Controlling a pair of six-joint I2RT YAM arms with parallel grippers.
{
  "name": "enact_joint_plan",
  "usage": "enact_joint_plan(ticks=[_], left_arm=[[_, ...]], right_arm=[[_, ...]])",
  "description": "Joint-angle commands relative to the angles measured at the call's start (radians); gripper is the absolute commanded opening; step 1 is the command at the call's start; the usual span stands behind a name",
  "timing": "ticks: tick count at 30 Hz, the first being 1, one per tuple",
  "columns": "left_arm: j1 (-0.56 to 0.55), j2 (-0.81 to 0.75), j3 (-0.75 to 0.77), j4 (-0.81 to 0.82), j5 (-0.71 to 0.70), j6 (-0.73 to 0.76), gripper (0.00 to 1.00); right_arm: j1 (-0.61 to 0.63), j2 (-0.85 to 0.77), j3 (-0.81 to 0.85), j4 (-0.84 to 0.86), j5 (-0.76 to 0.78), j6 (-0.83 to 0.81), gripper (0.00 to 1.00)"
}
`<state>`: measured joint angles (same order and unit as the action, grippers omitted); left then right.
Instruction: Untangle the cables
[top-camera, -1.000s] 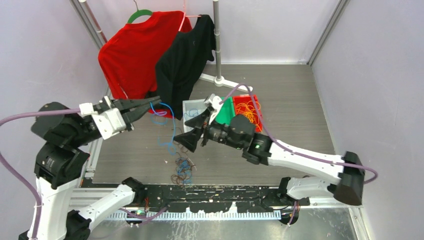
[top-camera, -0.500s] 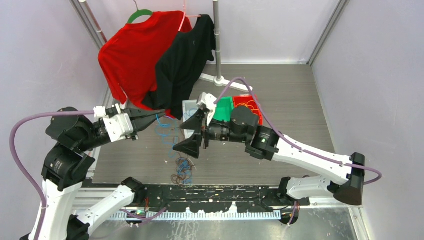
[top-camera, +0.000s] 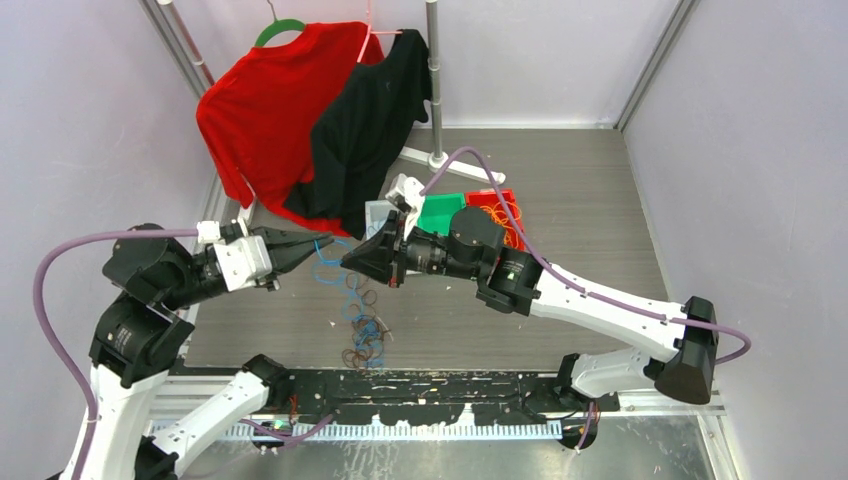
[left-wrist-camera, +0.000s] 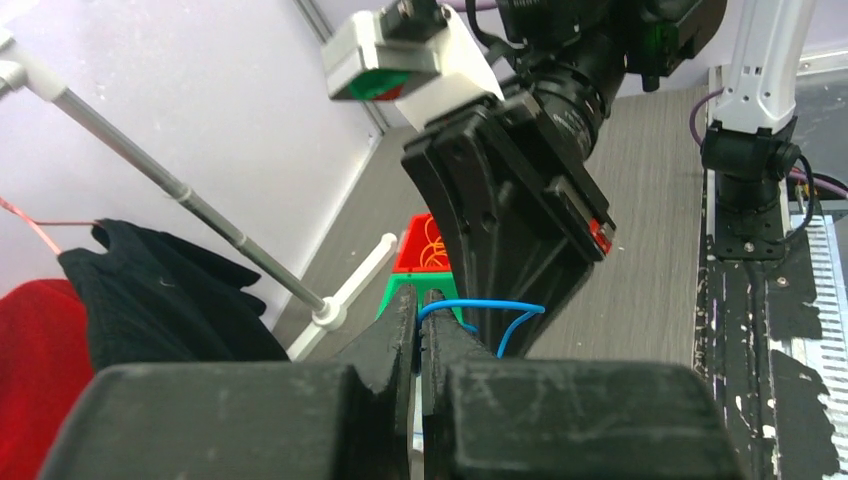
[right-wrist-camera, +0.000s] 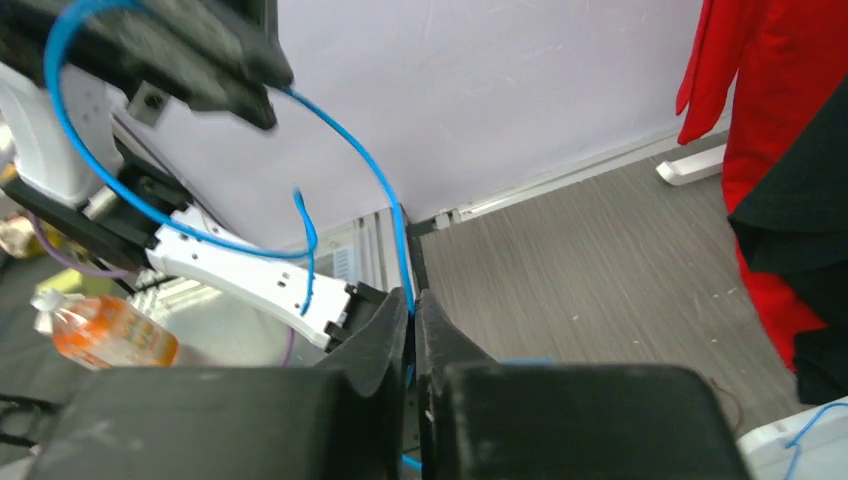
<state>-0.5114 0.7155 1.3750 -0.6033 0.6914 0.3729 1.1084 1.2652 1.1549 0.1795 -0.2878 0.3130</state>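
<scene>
A blue cable (top-camera: 330, 270) is stretched in the air between both grippers, and its lower loops hang toward the table. My left gripper (top-camera: 318, 243) is shut on one end of it (left-wrist-camera: 490, 305); the jaws (left-wrist-camera: 420, 298) pinch the strand. My right gripper (top-camera: 348, 258) faces the left one from close by and is shut on the same blue cable (right-wrist-camera: 372, 170), which passes between its fingertips (right-wrist-camera: 411, 298). A tangle of dark and blue cables (top-camera: 364, 342) lies on the table below. Orange cables (top-camera: 497, 213) lie in a red bin.
A green bin (top-camera: 440, 213) and a white bin (top-camera: 378, 213) stand beside the red bin, behind the right arm. A red shirt (top-camera: 262, 110) and a black shirt (top-camera: 370, 120) hang on a rack at the back left, with the rack foot (top-camera: 438, 160) on the table.
The right gripper moved left toward the left gripper and went from open to shut on the blue cable. The left gripper came down and forward, still holding the cable.
</scene>
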Motion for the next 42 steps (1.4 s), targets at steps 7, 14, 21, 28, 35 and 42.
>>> enact_joint_plan(ticks=[7, 14, 21, 28, 35, 42], left_arm=[[0.0, -0.025, -0.09, -0.111, -0.039, 0.097, 0.33], [0.001, 0.007, -0.121, -0.402, -0.163, 0.38, 0.93], [0.001, -0.033, -0.173, -0.437, -0.301, 0.402, 1.0], [0.0, -0.076, -0.179, -0.459, -0.31, 0.39, 1.0], [0.001, -0.096, -0.171, -0.466, -0.308, 0.377, 1.0], [0.001, -0.102, -0.162, -0.462, -0.308, 0.37, 0.99]], right_arm=[[-0.132, -0.082, -0.078, 0.088, 0.157, 0.12, 0.01], [-0.237, -0.039, -0.051, -0.095, 0.341, 0.002, 0.01], [-0.29, 0.074, -0.043, -0.126, 0.506, -0.117, 0.01], [-0.342, 0.221, 0.003, -0.122, 0.476, -0.09, 0.01], [-0.351, 0.368, 0.086, -0.124, 0.457, -0.027, 0.01], [-0.35, 0.533, 0.245, -0.232, 0.386, 0.07, 0.01]])
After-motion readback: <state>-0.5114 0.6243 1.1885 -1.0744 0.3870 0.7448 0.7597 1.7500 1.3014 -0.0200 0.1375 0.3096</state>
